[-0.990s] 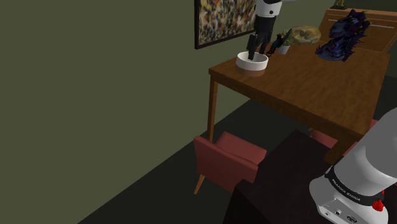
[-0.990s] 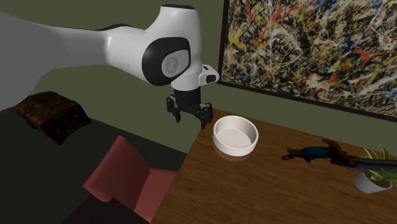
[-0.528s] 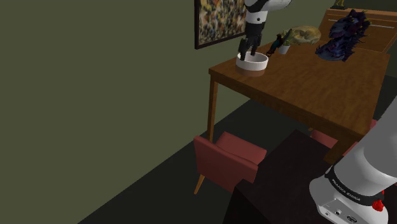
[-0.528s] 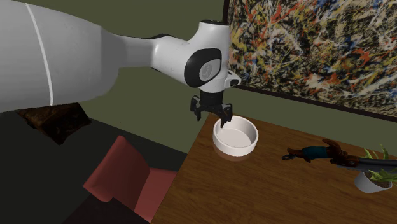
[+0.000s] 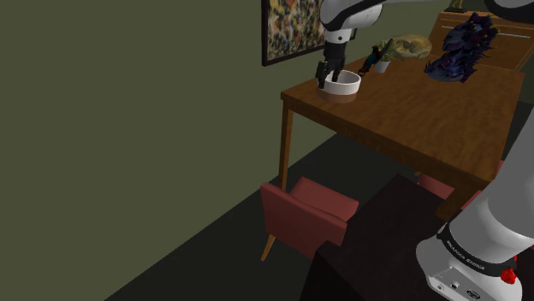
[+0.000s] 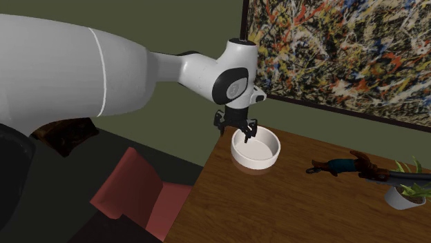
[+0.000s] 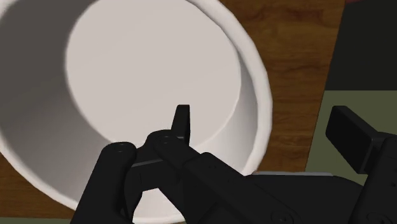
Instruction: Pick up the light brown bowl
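Rim of the round white bowl (image 7: 127, 63) sits between the black claw's (image 7: 264, 127) parted fingers; squeezing evenly should prevent tipping.

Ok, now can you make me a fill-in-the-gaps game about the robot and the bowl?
1. The bowl just below the hand is coloured ____.
2. The bowl stands near the corner of a wooden ____.
3. One finger of the hand is inside the bowl, and the other finger is ____ it.

Missing words: white, table, outside.
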You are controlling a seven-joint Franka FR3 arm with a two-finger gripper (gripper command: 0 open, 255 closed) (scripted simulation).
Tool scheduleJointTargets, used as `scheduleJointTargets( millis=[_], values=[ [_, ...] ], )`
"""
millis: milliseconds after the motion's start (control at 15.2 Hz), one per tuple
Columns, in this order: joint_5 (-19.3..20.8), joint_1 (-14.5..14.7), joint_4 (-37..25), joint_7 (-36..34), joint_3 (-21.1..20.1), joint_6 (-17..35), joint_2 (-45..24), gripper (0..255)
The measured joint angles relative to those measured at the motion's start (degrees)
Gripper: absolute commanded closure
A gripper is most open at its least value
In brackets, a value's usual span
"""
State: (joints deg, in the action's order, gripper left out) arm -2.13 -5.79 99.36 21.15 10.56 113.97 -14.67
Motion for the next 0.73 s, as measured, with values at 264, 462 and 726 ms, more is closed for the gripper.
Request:
scheduleJointTargets(
  millis=[264, 462, 726],
  values=[
    [-0.14, -0.06, 1.18, 0.14, -0.02, 1.75, -0.58, 255],
    [-0.16, -0.08, 1.22, 0.17, -0.01, 1.86, -0.63, 255],
    [-0.17, -0.09, 1.23, 0.17, -0.01, 1.87, -0.62, 255]
  ],
)
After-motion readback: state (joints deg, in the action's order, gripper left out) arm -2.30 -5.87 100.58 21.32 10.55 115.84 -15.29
